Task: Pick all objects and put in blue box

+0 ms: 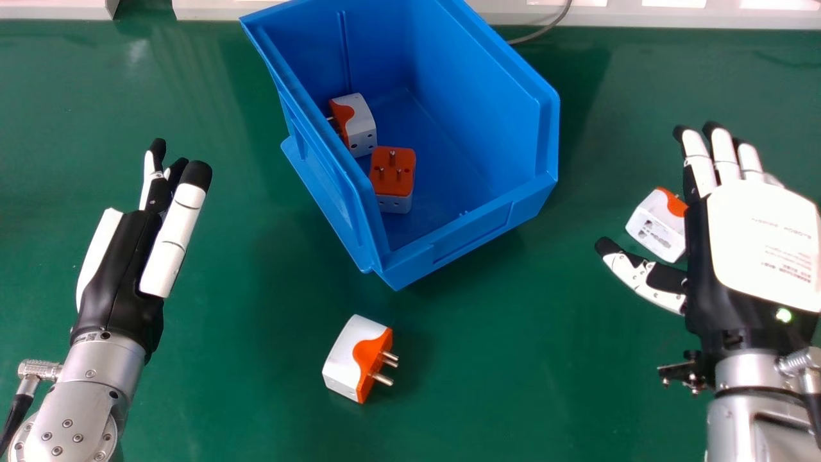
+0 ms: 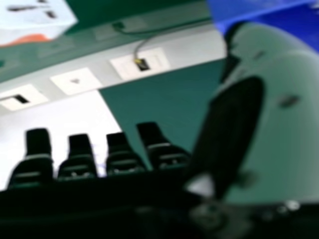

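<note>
My right hand is at the right side of the head view, open, palm down, beside and partly over a white and orange plug adapter. In the right hand view, my hand's thumb stands at the right and the adapter shows in a corner. A second adapter lies on its side in front of the blue box, metal pins pointing right. Two more adapters, one tilted and one with pins up, sit inside the box. My left hand is open and empty at the left.
The green table spreads around the box. A grey cable runs behind the box toward a pale ledge along the back edge. The box's raised walls stand between my two hands.
</note>
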